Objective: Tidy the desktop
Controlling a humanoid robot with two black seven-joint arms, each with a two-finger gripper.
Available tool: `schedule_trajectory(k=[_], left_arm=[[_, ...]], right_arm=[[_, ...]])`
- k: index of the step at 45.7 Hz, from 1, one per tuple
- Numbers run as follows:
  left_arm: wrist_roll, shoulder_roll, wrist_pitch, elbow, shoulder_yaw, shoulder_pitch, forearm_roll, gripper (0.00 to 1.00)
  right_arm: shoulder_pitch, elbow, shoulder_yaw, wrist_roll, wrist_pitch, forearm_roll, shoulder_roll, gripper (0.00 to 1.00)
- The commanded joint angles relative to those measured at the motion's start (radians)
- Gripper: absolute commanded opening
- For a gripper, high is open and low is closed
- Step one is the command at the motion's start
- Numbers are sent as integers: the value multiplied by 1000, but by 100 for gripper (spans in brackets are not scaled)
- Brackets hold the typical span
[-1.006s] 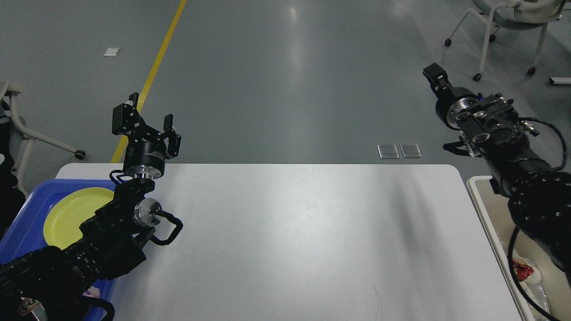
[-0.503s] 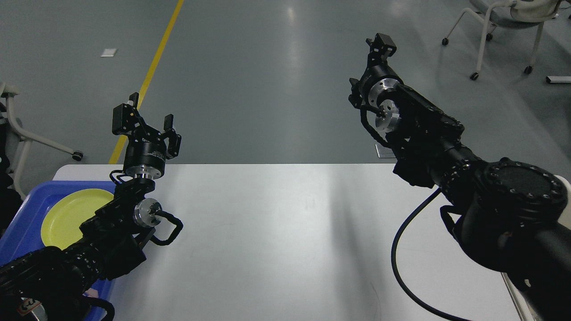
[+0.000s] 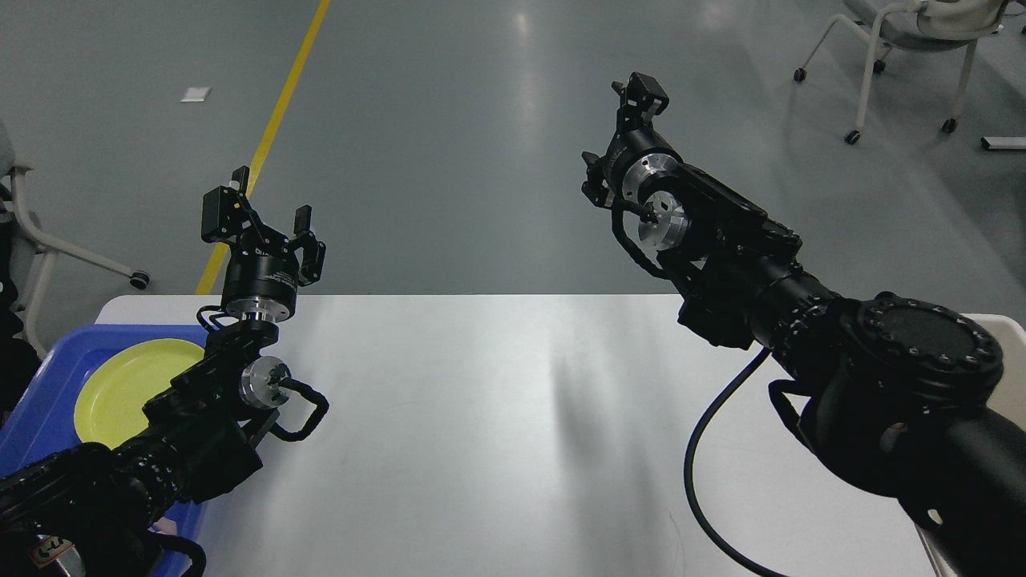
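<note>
Desktop: the white desktop (image 3: 497, 433) is filling the lower middle of the head view, its far edge running straight across under both arms; its surface is lying bare between them, just as it was a second ago.
Left claw: the left claw (image 3: 268, 220) is pointing upward over the desktop's far left corner, fingers spread apart and holding nothing; it is staying exactly where it was in both earlier frames.
Right claw: the right claw (image 3: 639, 92) is standing raised beyond the desktop's far edge, right of centre. Its fingers are spread apart and it is holding nothing.
Right arm: it is continuing to swing inward, having come from the far right a second ago, and its claw is now sitting further left than half a second ago; its shadow on the desktop is shifting left with it.
Tray: the blue tray (image 3: 48, 377) is resting at the desktop's left end, unmoved.
Plate: the yellow plate (image 3: 128, 385) is lying inside the tray, partly hidden by the left arm.
Chair: a wheeled chair (image 3: 906, 32) is standing on the floor at the far right.
</note>
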Motion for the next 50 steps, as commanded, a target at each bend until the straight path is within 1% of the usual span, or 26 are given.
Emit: schedule_trajectory(k=[1,24,44,50], left_arm=[[0,0,0,0,0,-2,0,100],[0,0,0,0,0,-2,0,100],[0,0,0,0,-1,0,0,100],[0,0,0,0,-1,0,0,100]], right_arm=[[-11,13,8,0,0,0,-1,100],[-89,19,24,0,-3,0,-4,100],[-207,-1,151,0,-3,-2,-7,100],[-271,-1,194,0,-3,-2,-12,100]])
